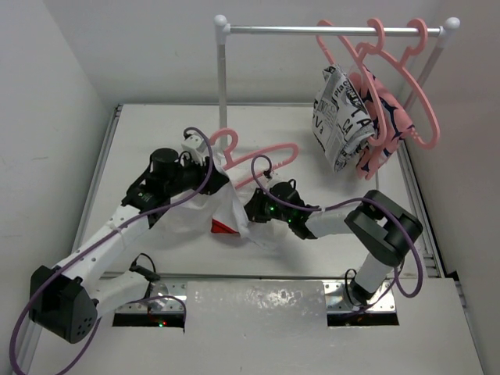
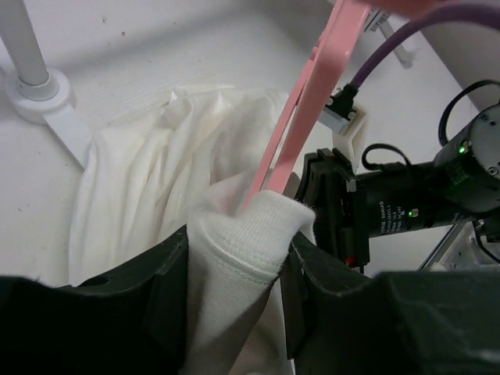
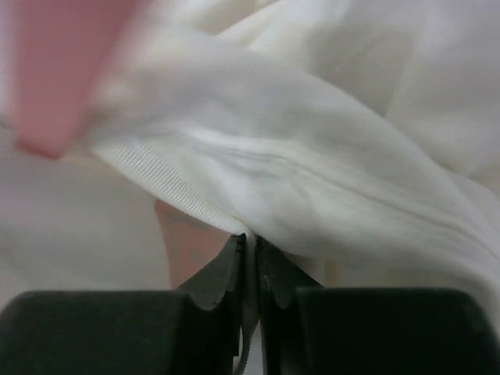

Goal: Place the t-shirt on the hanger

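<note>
Left wrist view: we clamp our left hand (image 2: 234, 262) on the t-shirt (image 2: 156, 172) collar, the hanger (image 2: 307, 101) slanting lengthwise away beyond it; our right hand (image 3: 248, 246) pinches cloth.

The t-shirt (image 2: 148, 180) is soft white cloth, matt and crumpled, with a finely ribbed knit band at its edge and a line of stitching just under it. The hanger (image 2: 308, 101) is salmon-pink plastic, smooth with a faint sheen. The left gripper (image 2: 238, 250) has jaws of dark matt plastic, slightly grainy, and the right gripper (image 3: 250, 250) looks the same. The rack (image 1: 336, 30) has a bright metal bar on smooth white posts. The surface (image 2: 156, 55) is white and matt with a faint wood-like grain. The cable (image 2: 406, 35) has a glossy purple sheath. The printed shirt (image 1: 337, 117) hanging on the rack is cloth too.
</note>
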Controlling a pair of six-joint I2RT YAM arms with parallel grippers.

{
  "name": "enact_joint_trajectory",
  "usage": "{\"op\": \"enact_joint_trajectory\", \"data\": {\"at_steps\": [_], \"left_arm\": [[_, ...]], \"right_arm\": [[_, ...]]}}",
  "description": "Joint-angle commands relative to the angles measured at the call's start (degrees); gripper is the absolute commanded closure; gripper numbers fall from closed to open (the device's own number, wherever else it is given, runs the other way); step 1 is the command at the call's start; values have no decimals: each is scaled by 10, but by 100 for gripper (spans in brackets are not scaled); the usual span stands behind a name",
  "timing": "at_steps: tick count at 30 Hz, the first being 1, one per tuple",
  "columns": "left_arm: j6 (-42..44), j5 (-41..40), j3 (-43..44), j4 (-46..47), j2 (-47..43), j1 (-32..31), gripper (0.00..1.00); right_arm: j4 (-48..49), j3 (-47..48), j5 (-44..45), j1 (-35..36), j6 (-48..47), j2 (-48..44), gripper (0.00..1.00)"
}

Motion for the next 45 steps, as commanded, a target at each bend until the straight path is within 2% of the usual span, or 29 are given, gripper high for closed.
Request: {"op": "enact_joint_trajectory", "data": {"at_steps": [1, 2, 3, 5, 7, 10, 11, 15, 17, 18, 22, 28, 29, 34, 37, 40, 45], "left_arm": [[-34, 23, 1, 61, -37, 20, 100], [-34, 23, -2, 56, -42, 24, 100], [-25, 27, -9, 53, -49, 32, 100], [-5, 30, -16, 35, -57, 36, 100], [58, 46, -24, 17, -65, 36, 100], [130, 48, -28, -23, -78, 36, 100], [150, 60, -25, -26, -86, 36, 100], [175, 126, -14, -25, -103, 36, 100], [179, 149, -10, -26, -107, 36, 100], [195, 174, -7, -29, -109, 36, 100], [253, 180, -4, -67, -109, 36, 100], [336, 210, 11, -133, -102, 36, 100], [379, 209, 18, -151, -97, 34, 100], [543, 154, 22, -248, -95, 35, 100], [597, 131, 30, -283, -89, 35, 100], [613, 102, 44, -318, -84, 35, 100], [616, 123, 51, -343, -96, 35, 100]], "right_arm": [[59, -4, 19, 2, 51, -2, 92], [58, -17, 29, 1, 53, -9, 98], [55, -29, 57, -1, 54, -17, 100], [43, -64, 91, -11, 53, -60, 100], [8, -77, 131, -22, 34, -114, 100], [-88, -68, 169, -38, -21, -159, 100], [-112, -68, 176, -46, -33, -181, 100], [-69, -124, 165, -120, -18, -227, 100], [-75, -133, 170, -130, -34, -248, 100], [-89, -131, 172, -134, -60, -269, 100], [-178, -98, 178, -133, -127, -320, 100], [-204, -95, 178, -141, -148, -342, 100], [-203, -97, 178, -140, -148, -345, 100], [-230, -92, 186, -157, -170, -365, 100], [-258, -75, 196, -159, -198, -367, 100], [-282, -69, 207, -158, -209, -368, 100], [-301, -59, 235, -158, -224, -357, 100]]}}
